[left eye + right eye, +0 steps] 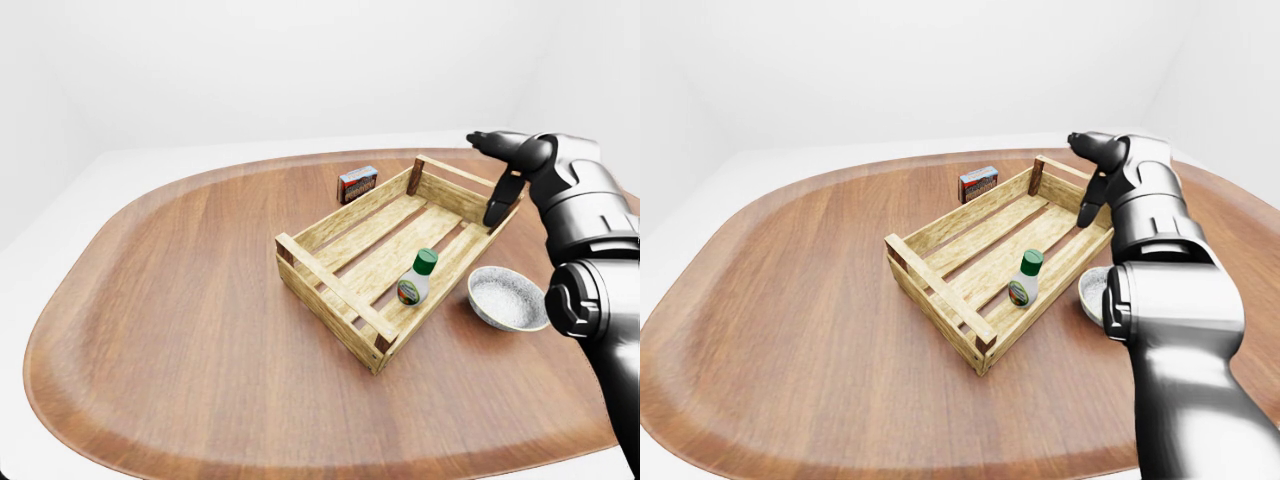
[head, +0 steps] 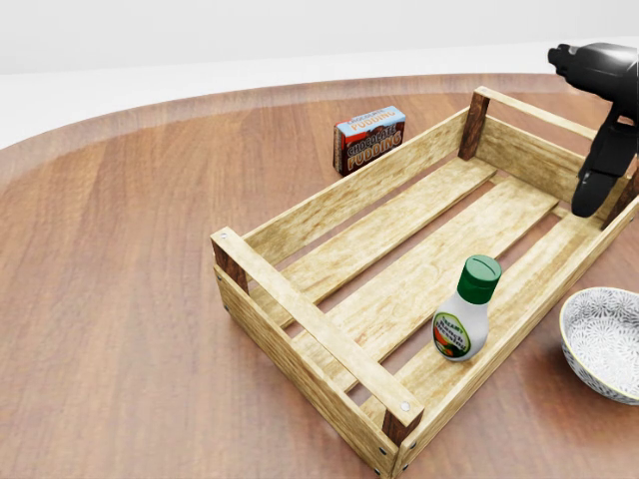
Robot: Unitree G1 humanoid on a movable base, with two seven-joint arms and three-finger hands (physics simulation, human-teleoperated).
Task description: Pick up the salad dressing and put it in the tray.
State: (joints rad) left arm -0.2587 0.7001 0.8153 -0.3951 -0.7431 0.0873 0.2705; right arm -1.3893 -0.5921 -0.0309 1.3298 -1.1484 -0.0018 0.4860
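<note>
From what I see, the main part of the task is done. The salad dressing (image 2: 465,319) stands upright on the slats inside the tray (image 2: 300,309), near its lower-right wall in the head view, and nothing is holding it. My right hand (image 2: 599,120) is raised above the far right corner of the tray, well apart from the bottle, which lies below and to the left of my fingers (image 2: 597,178). The fingers are spread and hang empty; they hold nothing. The grey bowl (image 2: 604,339) sits outside the tray, below my fingers, and the chocolate pudding box (image 2: 369,139) is far to their left on the table (image 2: 120,299). My left hand does not show in any view. I judge that only drawing the arm away remains.
</note>
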